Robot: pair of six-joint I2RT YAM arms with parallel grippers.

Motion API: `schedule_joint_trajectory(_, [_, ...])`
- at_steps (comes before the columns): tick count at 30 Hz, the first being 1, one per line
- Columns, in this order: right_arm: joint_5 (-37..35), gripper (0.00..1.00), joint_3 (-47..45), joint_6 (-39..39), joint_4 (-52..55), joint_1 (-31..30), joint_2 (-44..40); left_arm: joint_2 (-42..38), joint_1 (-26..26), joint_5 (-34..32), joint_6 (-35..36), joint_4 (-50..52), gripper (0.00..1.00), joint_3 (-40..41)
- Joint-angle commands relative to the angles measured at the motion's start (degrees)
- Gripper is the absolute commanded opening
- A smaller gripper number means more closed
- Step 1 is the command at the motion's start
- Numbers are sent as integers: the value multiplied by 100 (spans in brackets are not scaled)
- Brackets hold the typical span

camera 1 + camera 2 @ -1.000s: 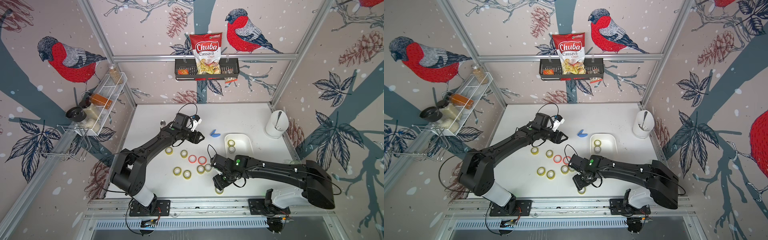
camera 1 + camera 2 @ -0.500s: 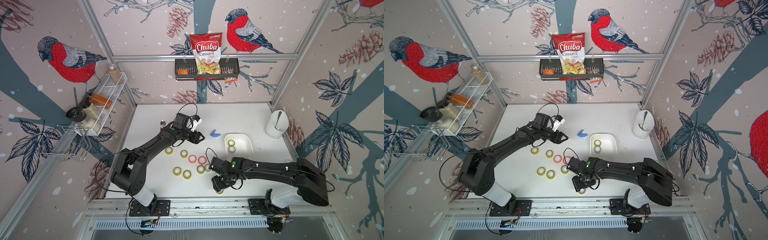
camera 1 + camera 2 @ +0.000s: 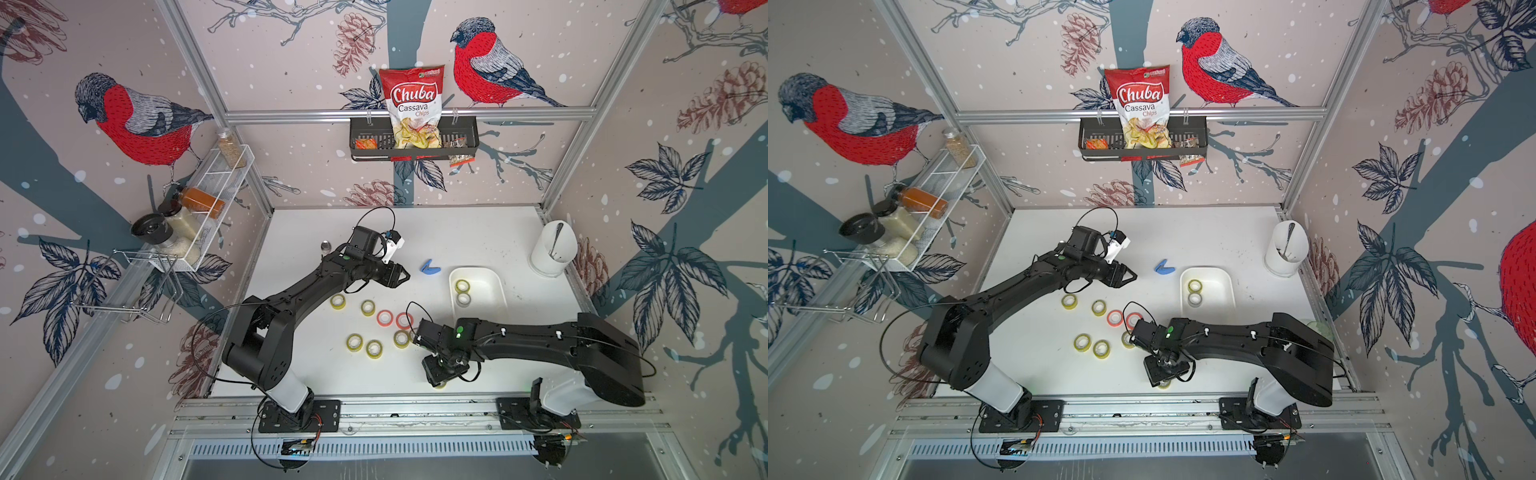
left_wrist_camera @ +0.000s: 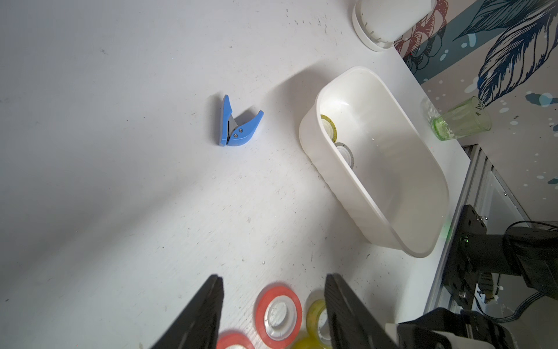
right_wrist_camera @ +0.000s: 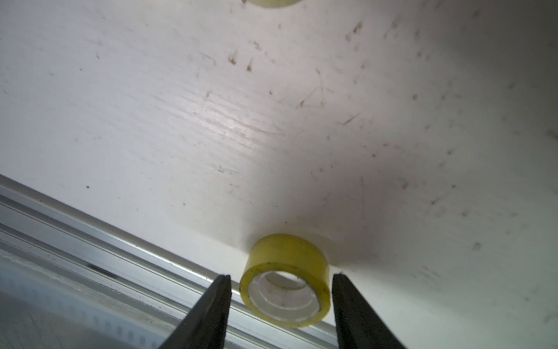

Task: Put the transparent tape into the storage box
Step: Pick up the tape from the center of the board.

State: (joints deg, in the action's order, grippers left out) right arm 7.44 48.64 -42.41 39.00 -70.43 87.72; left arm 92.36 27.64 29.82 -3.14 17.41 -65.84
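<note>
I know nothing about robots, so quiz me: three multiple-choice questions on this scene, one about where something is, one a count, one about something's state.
1. Where is the blue cutter? A) inside the storage box B) on the table beside the box C) at the table's front edge
2. How many tape rolls lie in the box? A) none B) five C) two
3. The right end effector is A) open, jaws either side of a yellow roll B) shut, empty C) lifting a roll over the box
Answers: 1 B, it lies on bare table; 2 C, two rings sit inside; 3 A, the right wrist view shows gaps beside the roll.
</note>
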Motion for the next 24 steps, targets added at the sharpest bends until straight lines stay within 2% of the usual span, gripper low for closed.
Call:
schedule_joint_trajectory(1, [-50, 58, -10, -75, -71, -6, 50, 19, -13, 74, 41, -28, 59, -59])
schedule_joint_trajectory(8, [-68, 58, 4, -29, -73, -6, 145, 45, -14, 85, 50, -24, 59, -69])
schedule_joint_trajectory(13, [-67, 49, 72, -3, -3, 9, 75, 53, -14, 93, 59, -14, 59, -78])
schedule_joint_trajectory(24, [-25, 48, 324, -13, 256, 471, -648, 107, -20, 250, 70, 9, 59, -113])
